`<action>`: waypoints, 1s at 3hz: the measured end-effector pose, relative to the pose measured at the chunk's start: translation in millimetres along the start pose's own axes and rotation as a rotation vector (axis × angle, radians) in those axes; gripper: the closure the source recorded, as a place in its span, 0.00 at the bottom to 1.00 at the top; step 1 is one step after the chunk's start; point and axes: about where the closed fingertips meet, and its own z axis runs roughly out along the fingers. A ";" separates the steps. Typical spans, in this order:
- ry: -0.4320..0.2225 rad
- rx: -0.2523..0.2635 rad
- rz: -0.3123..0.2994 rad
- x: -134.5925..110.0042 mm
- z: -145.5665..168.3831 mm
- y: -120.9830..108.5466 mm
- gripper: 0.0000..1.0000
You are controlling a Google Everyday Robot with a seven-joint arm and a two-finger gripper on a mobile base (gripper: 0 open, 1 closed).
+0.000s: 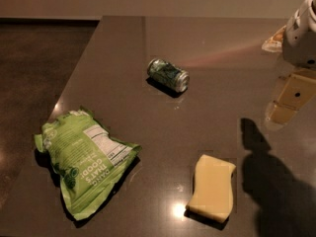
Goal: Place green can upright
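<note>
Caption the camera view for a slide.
Green can on its side on the table, snack bag and yellow sponge nearer the camera, robot's hand at the frame's right, clear of the can.

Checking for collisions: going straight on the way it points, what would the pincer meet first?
Probably the bare dark glossy tabletop. The tan pincer, at the right edge, points down and slightly left; the lying green metal can sits well off that line. Depth is unclear.

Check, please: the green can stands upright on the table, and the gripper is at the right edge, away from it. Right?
Not fully. The camera view shows the green can lying on its side, not upright. It is on the table, and the gripper is at the right edge, away from it.
</note>
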 end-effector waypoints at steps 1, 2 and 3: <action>0.000 0.000 0.000 0.0 0.0 0.0 0.00; -0.023 -0.006 -0.045 -18.7 6.1 -13.5 0.00; -0.056 -0.036 -0.104 -49.7 21.3 -37.4 0.00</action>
